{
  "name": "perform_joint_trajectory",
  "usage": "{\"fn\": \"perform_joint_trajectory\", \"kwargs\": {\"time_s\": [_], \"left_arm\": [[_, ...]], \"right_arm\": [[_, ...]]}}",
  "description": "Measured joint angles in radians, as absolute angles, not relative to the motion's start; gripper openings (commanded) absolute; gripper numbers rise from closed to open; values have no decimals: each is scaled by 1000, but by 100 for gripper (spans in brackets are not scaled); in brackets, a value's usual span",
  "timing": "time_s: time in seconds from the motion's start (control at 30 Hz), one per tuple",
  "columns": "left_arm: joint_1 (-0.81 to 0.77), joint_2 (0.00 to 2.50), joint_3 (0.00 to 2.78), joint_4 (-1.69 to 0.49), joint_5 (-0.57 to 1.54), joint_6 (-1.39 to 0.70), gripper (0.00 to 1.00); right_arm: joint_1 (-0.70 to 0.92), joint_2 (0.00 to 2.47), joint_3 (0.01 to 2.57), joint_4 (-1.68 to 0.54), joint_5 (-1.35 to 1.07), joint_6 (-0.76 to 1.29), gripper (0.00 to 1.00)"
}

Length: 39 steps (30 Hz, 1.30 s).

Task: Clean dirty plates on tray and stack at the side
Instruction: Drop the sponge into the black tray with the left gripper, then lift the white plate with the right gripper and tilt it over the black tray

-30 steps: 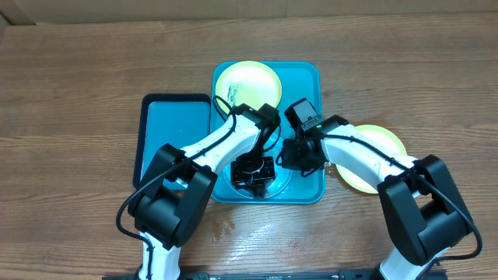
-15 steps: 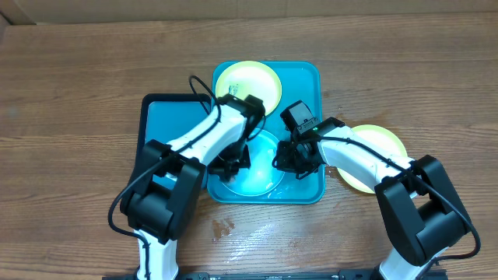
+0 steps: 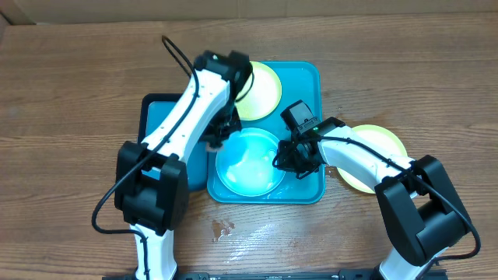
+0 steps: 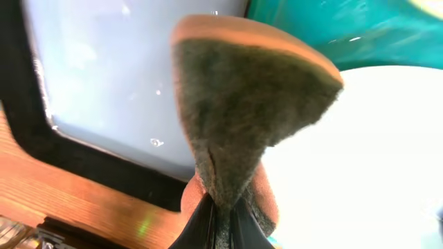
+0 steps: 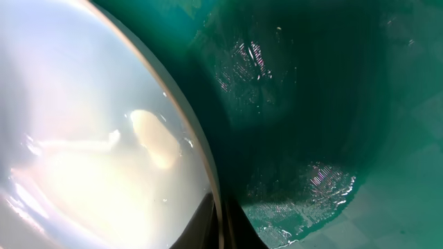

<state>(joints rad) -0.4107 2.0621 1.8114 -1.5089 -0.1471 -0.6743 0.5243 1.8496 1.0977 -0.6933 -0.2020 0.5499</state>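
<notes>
Left hand [image 4: 220,211] clamps sponge [image 4: 242,104] over narrow tray [image 4: 104,69]; right hand [image 5: 221,223] pinches teal plate [image 5: 104,159].

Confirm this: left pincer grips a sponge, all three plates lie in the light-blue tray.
Wrong: only two lie in the tray, the teal-rimmed plate and one yellow-green plate; the overhead view shows the other yellow-green plate on the table.
</notes>
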Motion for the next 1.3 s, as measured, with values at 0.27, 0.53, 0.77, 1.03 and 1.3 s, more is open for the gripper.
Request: {"fn": "perform_joint_trajectory", "kwargs": {"time_s": [0.27,0.53,0.77,1.03,1.3], "left_arm": [[-387,2044,1836,-1560,-306,-679,4],[-246,2040,1556,-1312,-340,-682,4],[-128,2033,1483,-1276,-216,-636,52],[1,1785,1481,-1267,-37,-507,100],[192,1416,1483,-1298,84,-408,100]], "right_arm": [[524,1850,1098,-694,-202,550,4],[524,1850,1098,-694,-201,550,4],[524,1850,1098,-694,-201,550,4],[522,1853,1136,-809,-175,548,4],[535,1878,1467,-1055,-36,438,4]]}}
